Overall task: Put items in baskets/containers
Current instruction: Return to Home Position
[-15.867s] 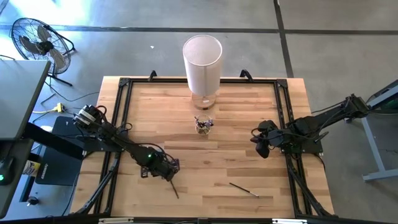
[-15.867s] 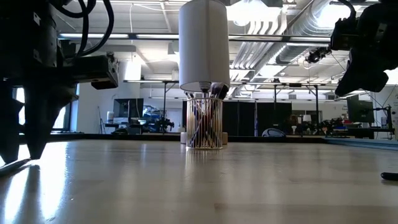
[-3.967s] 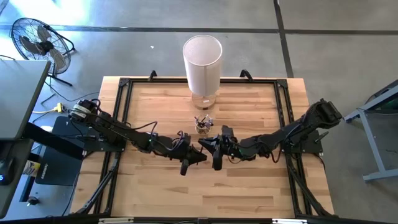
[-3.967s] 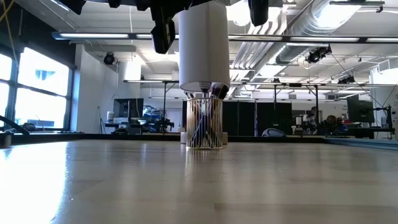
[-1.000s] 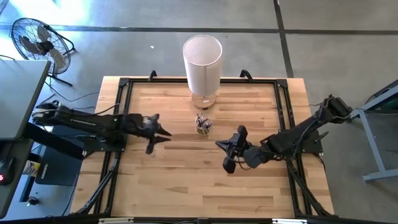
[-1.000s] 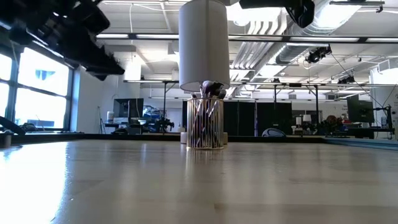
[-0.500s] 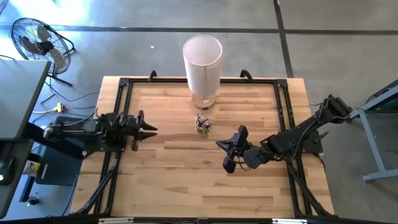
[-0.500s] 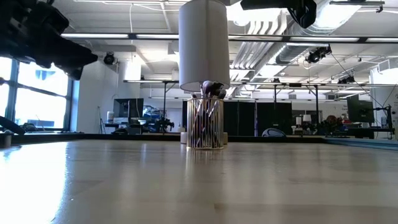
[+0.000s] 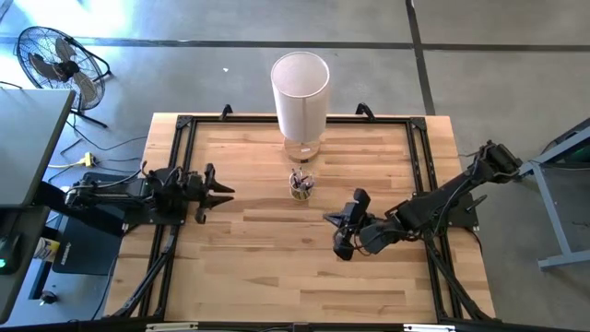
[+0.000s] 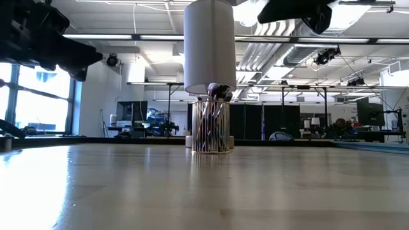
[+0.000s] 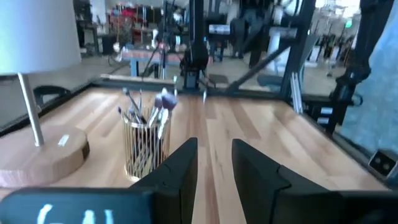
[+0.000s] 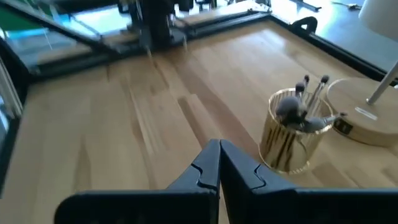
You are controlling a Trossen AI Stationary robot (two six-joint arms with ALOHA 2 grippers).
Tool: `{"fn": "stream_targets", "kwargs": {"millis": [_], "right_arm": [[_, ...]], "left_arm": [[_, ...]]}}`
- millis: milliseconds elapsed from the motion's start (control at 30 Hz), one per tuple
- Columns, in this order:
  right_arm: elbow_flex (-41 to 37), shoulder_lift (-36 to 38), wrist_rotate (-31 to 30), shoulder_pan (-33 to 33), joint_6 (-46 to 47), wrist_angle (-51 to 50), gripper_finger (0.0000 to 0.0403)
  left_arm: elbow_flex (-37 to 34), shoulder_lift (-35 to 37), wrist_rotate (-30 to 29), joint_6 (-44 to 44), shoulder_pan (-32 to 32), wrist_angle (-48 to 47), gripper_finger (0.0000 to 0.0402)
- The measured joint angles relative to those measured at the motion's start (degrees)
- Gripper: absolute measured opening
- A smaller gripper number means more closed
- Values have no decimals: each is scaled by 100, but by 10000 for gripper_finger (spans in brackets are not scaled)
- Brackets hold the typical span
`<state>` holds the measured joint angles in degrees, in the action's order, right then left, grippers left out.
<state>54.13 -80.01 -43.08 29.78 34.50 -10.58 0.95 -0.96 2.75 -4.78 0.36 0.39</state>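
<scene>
Both empty: left tool parted, right tool closed, 5 o'clock of gold wire holder; stray swing could topple it.

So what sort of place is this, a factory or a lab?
Probably a robotics lab in a large industrial hall: bare ceiling ducts and strip lights overhead, a concrete floor with a floor fan, and a framed wooden table carrying a left arm and right arm.

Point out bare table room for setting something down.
Free: the near strip of table in front of left gripper and right gripper; the far corners flanking the lamp. Crowded: centre, around the cup of brushes.
</scene>
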Motion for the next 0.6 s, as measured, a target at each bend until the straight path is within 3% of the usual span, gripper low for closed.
{"fn": "stream_targets", "kwargs": {"millis": [300, 400, 600], "right_arm": [[-156, 55, 556, 186, -188, -1379, 1], [-753, 328, 990, 148, -517, -762, 1], [-2601, 1298, 1734, -121, -794, 1416, 0]], "left_arm": [[-11, -30, -29, -195, 0, 39, 97], [-11, -32, -31, -195, 0, 27, 97], [-13, -32, -34, -195, 0, 30, 97]]}}
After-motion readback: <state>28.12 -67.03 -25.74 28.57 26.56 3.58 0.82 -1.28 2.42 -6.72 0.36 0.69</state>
